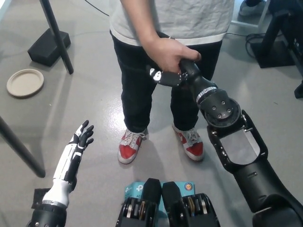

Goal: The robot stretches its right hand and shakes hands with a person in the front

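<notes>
Head view shows the black right hand (176, 75) stretched forward, clasped in the person's hand (168, 53), whose fingers wrap over it from above; the black fingers are open. The person in a grey shirt and black trousers (137, 80) stands just ahead on the grey floor (94, 94), wearing red-and-white sneakers (130, 146). At lower left the white left hand (78, 144) rests low, fingers apart, holding nothing. A round beige paper plate (25, 82) lies on the floor at far left.
</notes>
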